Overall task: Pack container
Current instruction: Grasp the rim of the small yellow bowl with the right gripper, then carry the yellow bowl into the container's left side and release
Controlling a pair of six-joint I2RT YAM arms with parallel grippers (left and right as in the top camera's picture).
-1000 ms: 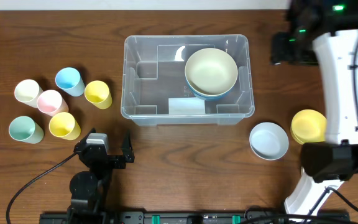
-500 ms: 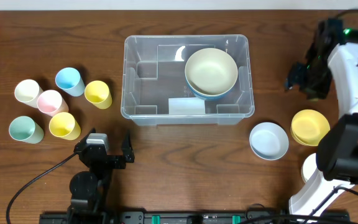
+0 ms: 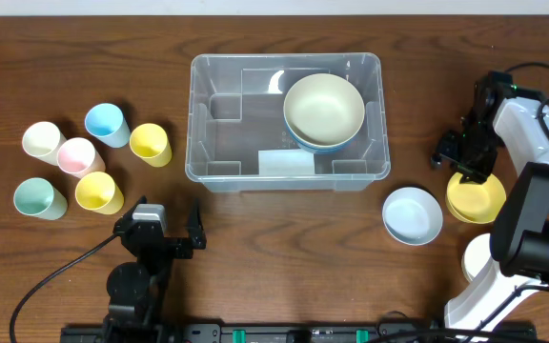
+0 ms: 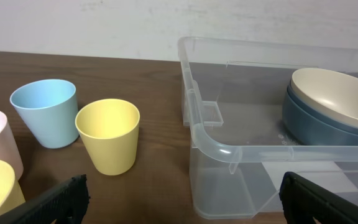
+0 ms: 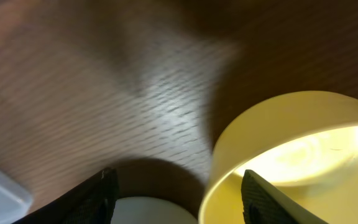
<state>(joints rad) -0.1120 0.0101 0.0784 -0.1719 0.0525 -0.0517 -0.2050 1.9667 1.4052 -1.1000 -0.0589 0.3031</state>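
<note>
- We see the right gripper (image 3: 457, 160) has come down the table's right side. A second ago it was up at the far right corner, half a second ago it was level with the container, and now it is at the far-left edge of the yellow bowl (image 3: 479, 202).
- In the right wrist view, the right gripper (image 5: 179, 200) has its fingers partly apart. The yellow bowl (image 5: 291, 143) has its near rim in the gap between them. We cannot tell whether either finger touches the bowl, and nothing is gripped.
- The yellow bowl sits about where it did in both earlier pictures, just right of the pale blue bowl (image 3: 413, 214).
- The container (image 3: 217, 176) has not moved. It stands on the table (image 3: 284, 257) at centre, towards the far side.
- It holds the same cream bowl (image 3: 324, 110) nested in a grey-blue bowl (image 3: 305, 144), in its right half.
- The left gripper (image 3: 160, 232) is where it was, near the front edge. Its jaws are spread as wide as they go and hold nothing.
- The left wrist view shows the left gripper (image 4: 194, 199) facing the container (image 4: 229, 149).
- That view also shows the blue cup (image 4: 45, 112) and a yellow cup (image 4: 107, 134) to the container's left.
- The six cups at the left are unchanged: blue cup (image 3: 105, 124), yellow cup (image 3: 151, 144), pink cup (image 3: 76, 155), cream cup (image 3: 41, 140), green cup (image 3: 38, 198) and a second yellow cup (image 3: 98, 191).
</note>
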